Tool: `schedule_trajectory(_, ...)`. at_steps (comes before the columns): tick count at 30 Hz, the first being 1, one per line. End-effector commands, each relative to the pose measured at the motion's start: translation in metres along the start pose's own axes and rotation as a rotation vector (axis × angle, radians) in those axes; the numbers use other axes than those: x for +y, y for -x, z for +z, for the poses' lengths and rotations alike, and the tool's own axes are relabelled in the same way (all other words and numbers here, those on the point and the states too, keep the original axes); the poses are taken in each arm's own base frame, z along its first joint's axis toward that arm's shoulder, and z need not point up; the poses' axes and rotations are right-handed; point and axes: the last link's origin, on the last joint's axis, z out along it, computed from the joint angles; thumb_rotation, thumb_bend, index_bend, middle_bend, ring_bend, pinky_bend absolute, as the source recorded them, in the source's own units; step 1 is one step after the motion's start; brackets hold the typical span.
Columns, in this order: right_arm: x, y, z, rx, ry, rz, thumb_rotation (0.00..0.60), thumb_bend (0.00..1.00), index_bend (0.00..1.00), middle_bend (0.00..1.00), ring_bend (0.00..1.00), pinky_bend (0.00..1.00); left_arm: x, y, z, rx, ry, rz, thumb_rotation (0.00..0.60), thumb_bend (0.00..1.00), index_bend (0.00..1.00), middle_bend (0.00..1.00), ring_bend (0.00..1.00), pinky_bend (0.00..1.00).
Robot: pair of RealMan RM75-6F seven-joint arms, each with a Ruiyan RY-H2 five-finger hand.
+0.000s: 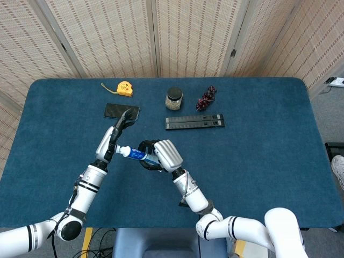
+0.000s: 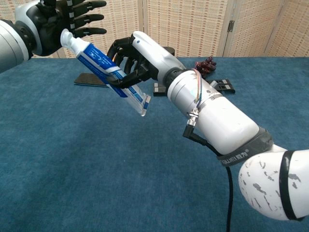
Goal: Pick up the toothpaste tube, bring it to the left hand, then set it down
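Note:
The toothpaste tube (image 2: 108,72) is white and blue with a white cap. My right hand (image 2: 137,58) grips it around the lower half and holds it tilted above the table, with the crimped end (image 2: 143,104) pointing down. The cap (image 2: 68,36) sits against the palm of my left hand (image 2: 55,21), whose fingers are spread apart and not wrapped around the tube. In the head view the tube (image 1: 135,155) spans the gap between the left hand (image 1: 114,138) and the right hand (image 1: 163,154), near the table's left centre.
On the blue table (image 1: 258,161) lie a black phone (image 1: 121,111) just beyond the left hand, a yellow tape measure (image 1: 124,88), a small jar (image 1: 173,98), a dark red cluster (image 1: 206,98) and a long black strip (image 1: 194,122).

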Motion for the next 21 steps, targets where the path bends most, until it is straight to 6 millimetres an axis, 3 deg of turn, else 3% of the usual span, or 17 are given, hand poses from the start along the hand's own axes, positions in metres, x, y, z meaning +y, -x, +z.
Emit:
schedule_trajectory(1,0.0,0.0,0.0,-0.009,0.007,-0.005,0.6,0.7,0.66,0.63,0.55,0.55,-0.005,-0.001,-0.002,-0.01,-0.003,0.032,0.0,0.02,0.0,0.0,0.0,0.15)
schedule_trajectory(9,0.002,-0.002,-0.002,-0.051,0.002,0.015,0.6,0.7,0.67,0.63,0.55,0.55,-0.007,-0.003,-0.002,-0.033,0.019,0.077,0.0,0.01,0.0,0.0,0.0,0.15)
schedule_trajectory(21,0.008,-0.021,-0.018,-0.187,0.042,0.151,0.6,0.71,0.68,0.64,0.55,0.55,-0.01,-0.022,-0.007,-0.052,0.141,0.22,0.0,0.01,0.0,0.0,0.0,0.15)
